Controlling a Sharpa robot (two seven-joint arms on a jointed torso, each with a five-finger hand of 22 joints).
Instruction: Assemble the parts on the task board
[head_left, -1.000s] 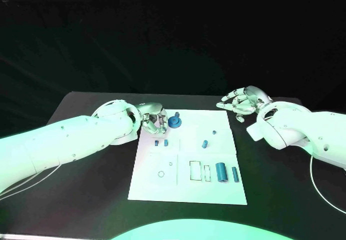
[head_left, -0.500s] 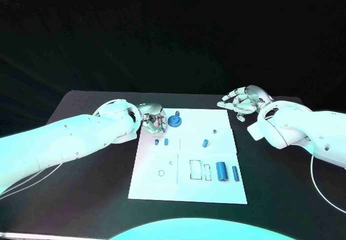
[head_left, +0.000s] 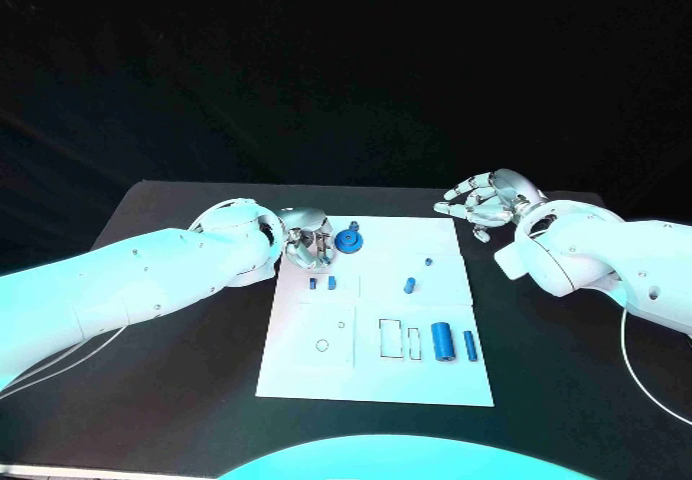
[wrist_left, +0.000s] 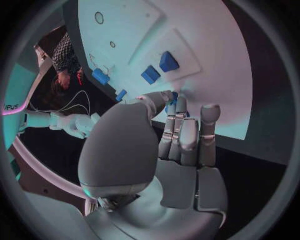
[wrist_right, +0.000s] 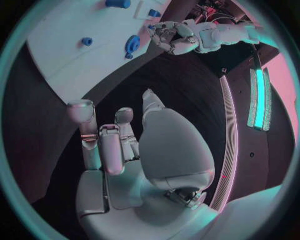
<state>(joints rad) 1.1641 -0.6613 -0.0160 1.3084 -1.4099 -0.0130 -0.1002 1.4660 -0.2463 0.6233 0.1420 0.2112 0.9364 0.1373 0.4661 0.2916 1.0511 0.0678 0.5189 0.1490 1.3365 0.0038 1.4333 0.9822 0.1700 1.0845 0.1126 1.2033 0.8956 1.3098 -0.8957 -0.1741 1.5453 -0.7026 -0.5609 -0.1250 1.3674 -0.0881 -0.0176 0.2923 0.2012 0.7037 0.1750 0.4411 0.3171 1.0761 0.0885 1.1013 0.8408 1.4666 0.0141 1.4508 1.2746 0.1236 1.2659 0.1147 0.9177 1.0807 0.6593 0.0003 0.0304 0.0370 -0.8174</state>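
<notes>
Two hands are mine, one at each far corner of the board (head_left: 378, 380). My left hand (head_left: 309, 243) sits over the board's far left corner, fingers curled together beside a blue gear (head_left: 351, 241). From the head I cannot tell whether it holds anything. My left wrist view gives more: my fingers (wrist_left: 187, 137) lie side by side against the thumb, and a sliver of blue shows at the fingertips, touching the board. Whether that is a pinched part or one standing on the board, I cannot tell.

My right hand (head_left: 485, 203) hangs over the black table (head_left: 188, 395) just off the board's far right corner, holding nothing. The head view shows its fingers curled loosely. My right wrist view shows those fingers (wrist_right: 106, 142) slightly apart above bare table, and across the board my left hand (wrist_right: 174, 36) beside the gear (wrist_right: 132, 45).

Only the head view lays out the near parts: two small blocks (head_left: 322, 284) close to my left hand, a short peg (head_left: 411, 287) mid-board, and two cylinders (head_left: 453, 343) lying flat side by side at the near right.
</notes>
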